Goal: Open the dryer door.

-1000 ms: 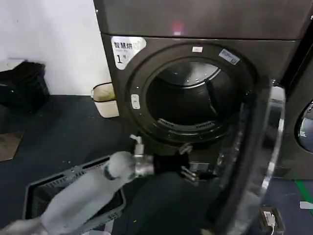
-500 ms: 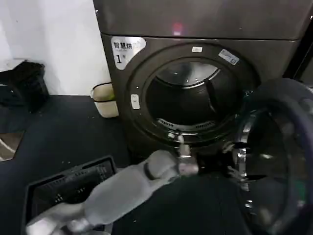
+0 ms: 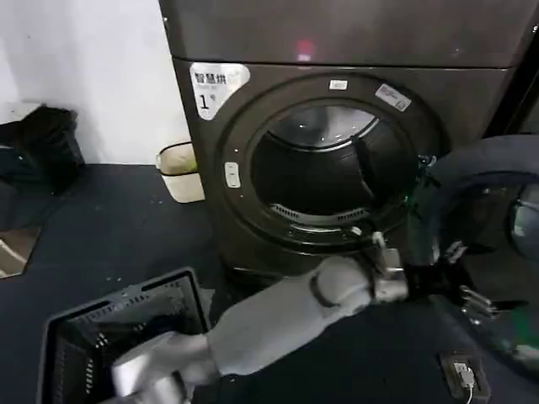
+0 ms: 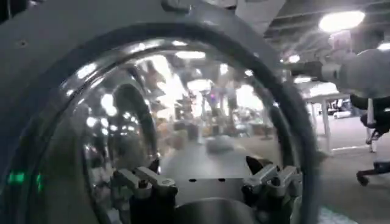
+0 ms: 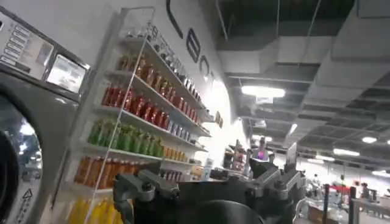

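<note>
— Two fingers of the left gripper point(image 3: 468, 295) are seen spread apart; is anything held between them?

— Nothing is gripped. In the left wrist view the left gripper's fingers point(image 4: 149, 181) stand open right in front of the bulging glass of the dryer door point(image 4: 183, 122); whether the glass is touched cannot be told.

— Where is the dryer door point(image 3: 488, 244) placed against the dryer point(image 3: 337, 143)?

— It is swung wide open to the dryer's right side, its grey inner face turned toward the camera. The round drum opening point(image 3: 324, 172) is laid bare.

— And the left arm point(image 3: 278, 320)?

— It is stretched across below the drum opening, reaching to the door.

— The right gripper point(image 5: 207, 185)?

— Its fingers are seen parted and empty in its own wrist view, before shelves of bottles point(image 5: 140, 109).

— What else lies near the dryer?

— A black basket point(image 3: 93, 337) is set on the floor to the dryer's lower left.
</note>
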You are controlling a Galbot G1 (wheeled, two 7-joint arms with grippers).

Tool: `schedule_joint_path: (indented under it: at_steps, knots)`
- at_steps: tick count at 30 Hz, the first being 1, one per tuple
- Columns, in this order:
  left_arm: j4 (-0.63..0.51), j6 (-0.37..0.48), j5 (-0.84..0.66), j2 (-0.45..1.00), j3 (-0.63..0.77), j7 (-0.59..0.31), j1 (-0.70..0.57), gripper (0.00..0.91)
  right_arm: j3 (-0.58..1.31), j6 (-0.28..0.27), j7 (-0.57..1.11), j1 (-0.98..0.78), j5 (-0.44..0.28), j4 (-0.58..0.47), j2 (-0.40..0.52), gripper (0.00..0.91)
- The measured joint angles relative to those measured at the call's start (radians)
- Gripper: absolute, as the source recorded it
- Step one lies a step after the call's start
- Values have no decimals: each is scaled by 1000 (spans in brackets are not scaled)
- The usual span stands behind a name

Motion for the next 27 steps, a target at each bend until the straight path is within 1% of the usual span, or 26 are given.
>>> schedule_joint_path:
  at_steps: [4,9,12,16,21,24,27]
  knots:
    - [53,0,71,0,-4,-7,-11,907,15,5,5,-3,-2,-15,-3,907]
    - [112,3,118,0,-8,-17,-11,907,26,16,-1,-9,-2,-25,-2,907]
    - [137,1,124,0,-6,-16,-7,907,29,21,-2,-10,-2,-28,-2,907]
    - [142,-20,119,0,0,-14,-5,907,30,34,-14,-13,-1,-30,-1,907]
    - [140,-89,108,0,1,-15,-4,907,30,48,-18,-14,1,-31,-4,907]
    - [123,-125,73,0,6,-34,-4,907,30,39,-18,-17,2,-27,-5,907]
    - [107,-212,26,0,19,-42,-10,907,30,41,-18,-18,2,-29,-6,907]
